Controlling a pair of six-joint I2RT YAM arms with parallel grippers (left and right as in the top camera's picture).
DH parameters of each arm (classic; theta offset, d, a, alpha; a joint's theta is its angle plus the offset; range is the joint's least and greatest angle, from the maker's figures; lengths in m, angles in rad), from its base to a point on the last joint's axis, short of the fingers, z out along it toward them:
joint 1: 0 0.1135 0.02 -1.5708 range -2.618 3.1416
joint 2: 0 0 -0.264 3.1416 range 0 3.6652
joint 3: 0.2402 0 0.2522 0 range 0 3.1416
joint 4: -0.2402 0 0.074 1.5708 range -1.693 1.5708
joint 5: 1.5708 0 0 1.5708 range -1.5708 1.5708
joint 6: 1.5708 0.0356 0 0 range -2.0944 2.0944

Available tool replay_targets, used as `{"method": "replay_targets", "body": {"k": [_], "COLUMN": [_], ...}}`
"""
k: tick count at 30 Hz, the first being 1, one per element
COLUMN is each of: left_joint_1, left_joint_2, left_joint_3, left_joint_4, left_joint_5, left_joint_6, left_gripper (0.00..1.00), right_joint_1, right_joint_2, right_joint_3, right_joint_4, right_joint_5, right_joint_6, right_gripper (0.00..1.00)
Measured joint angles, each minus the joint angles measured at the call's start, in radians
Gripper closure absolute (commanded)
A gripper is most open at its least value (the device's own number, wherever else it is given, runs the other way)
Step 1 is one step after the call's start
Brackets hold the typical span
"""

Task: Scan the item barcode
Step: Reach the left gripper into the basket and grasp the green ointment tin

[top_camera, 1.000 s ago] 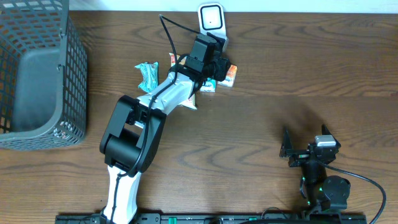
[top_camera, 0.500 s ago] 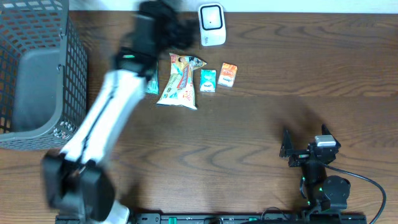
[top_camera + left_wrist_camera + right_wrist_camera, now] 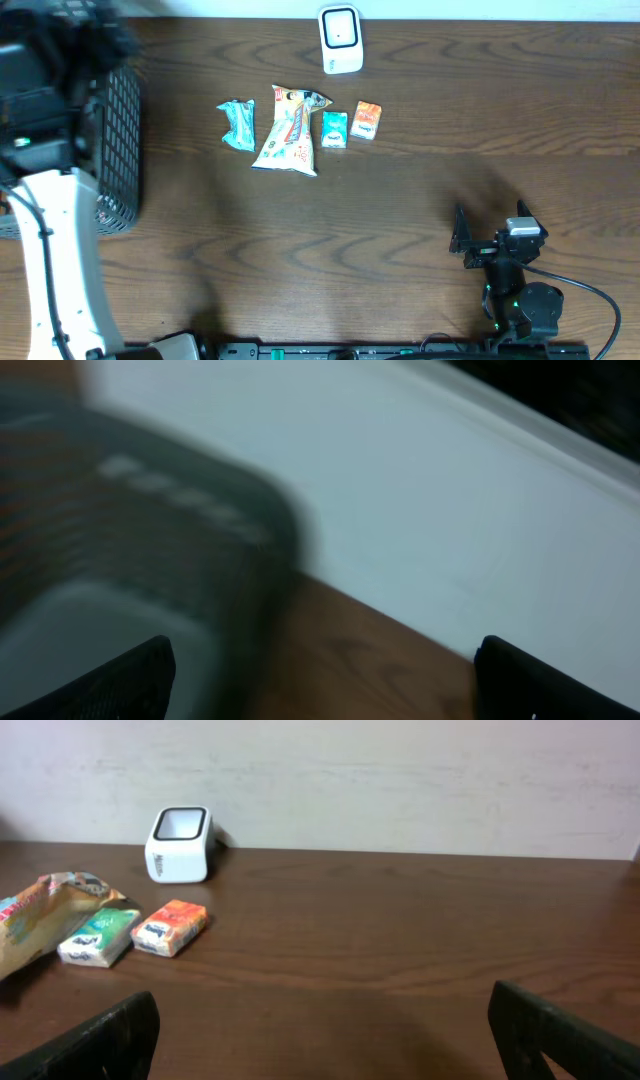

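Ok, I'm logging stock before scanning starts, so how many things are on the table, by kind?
snack bag: 1
small boxes: 2 (green box, orange box)
teal packet: 1
scanner: 1
basket: 1
Total: 6

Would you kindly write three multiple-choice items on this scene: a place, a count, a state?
1. The white scanner stands: A) at the far edge of the table B) in its middle C) at its near edge.
2. Packs lying in the row: A) two B) four C) six.
3. The right gripper is: A) open, empty B) shut on a pack C) shut, empty.
1A, it stands beyond the row; 2B, teal wrapper, snack bag, green pack, orange pack; 3A, fingers wide apart, nothing between.
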Motion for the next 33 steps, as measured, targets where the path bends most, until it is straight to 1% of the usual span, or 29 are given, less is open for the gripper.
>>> {"method": "replay_targets", "body": {"k": [3, 7, 11, 14, 18, 19, 27, 33], "left_joint_1": [0.103, 0.201, 0.253, 0.273, 0.277, 0.276, 0.276, 0.276], "left_joint_2": [0.02, 0.048, 0.088, 0.138, 0.204, 0.222, 0.333, 0.364], "left_joint_3": [0.0, 0.0, 0.0, 0.0, 0.0, 0.0, 0.0, 0.0], "left_joint_4": [-0.016, -0.09, -0.23, -0.29, -0.38, -0.399, -0.513, -0.619], "left_joint_5": [-0.03, -0.053, -0.115, -0.157, -0.177, -0.18, -0.196, -0.212], "left_joint_6": [-0.091, -0.194, -0.332, -0.397, -0.433, -0.44, -0.463, -0.482], "left_gripper": [0.06, 0.06, 0.05, 0.05, 0.05, 0.01, 0.02, 0.02], "right_joint_1": [0.0, 0.0, 0.0, 0.0, 0.0, 0.0, 0.0, 0.0], "right_joint_2": [0.0, 0.0, 0.0, 0.0, 0.0, 0.0, 0.0, 0.0], "right_joint_3": [0.0, 0.0, 0.0, 0.0, 0.0, 0.0, 0.0, 0.0], "right_joint_4": [0.0, 0.0, 0.0, 0.0, 0.0, 0.0, 0.0, 0.0], "right_joint_5": [0.0, 0.0, 0.0, 0.0, 0.0, 0.0, 0.0, 0.0], "right_joint_6": [0.0, 0.0, 0.0, 0.0, 0.0, 0.0, 0.0, 0.0], "right_gripper": [0.01, 0.01, 0.01, 0.01, 0.01, 0.01, 0.01, 0.01]}}
